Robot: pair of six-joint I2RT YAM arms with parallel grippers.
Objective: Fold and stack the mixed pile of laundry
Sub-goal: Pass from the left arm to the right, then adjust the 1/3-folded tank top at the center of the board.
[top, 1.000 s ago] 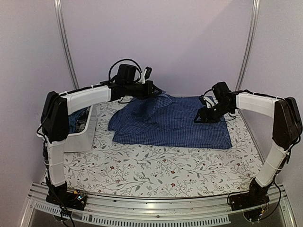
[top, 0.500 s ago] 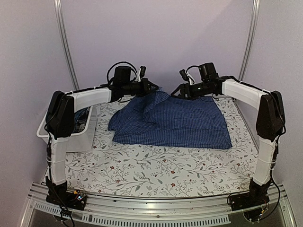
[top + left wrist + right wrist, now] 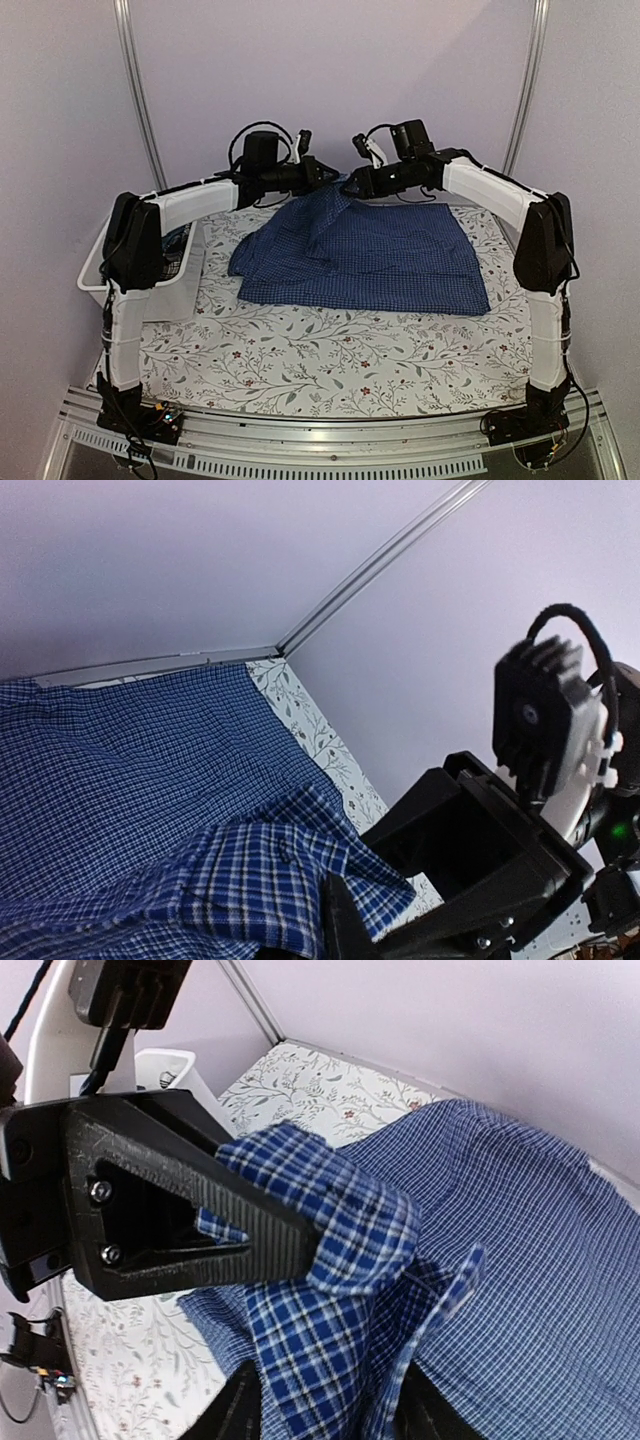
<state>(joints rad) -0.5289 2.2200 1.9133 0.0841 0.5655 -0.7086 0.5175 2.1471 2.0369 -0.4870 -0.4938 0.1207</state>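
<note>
The blue-and-white check shirt [image 3: 370, 255] lies spread on the far half of the table, and its far left corner is lifted. My left gripper [image 3: 328, 180] is shut on that lifted corner; in the right wrist view its ribbed black jaws pinch the cloth [image 3: 350, 1220]. My right gripper [image 3: 352, 186] sits right against it, and its fingers [image 3: 240, 1405] stand apart on either side of the hanging fold [image 3: 330, 1350]. In the left wrist view the shirt [image 3: 150, 780] drapes over my left finger [image 3: 345, 915]. More garments [image 3: 165, 258] of the laundry pile lie in the tub.
A white plastic tub [image 3: 175, 290] stands at the table's left edge, beside the left arm. A floral tablecloth [image 3: 330, 350] covers the table. The back wall is close behind both grippers. The right gripper's body [image 3: 480, 850] fills the right of the left wrist view.
The right arm has swung up and left from the shirt's right side, to meet the left gripper at the raised corner. The left gripper has held the cloth and barely moved.
</note>
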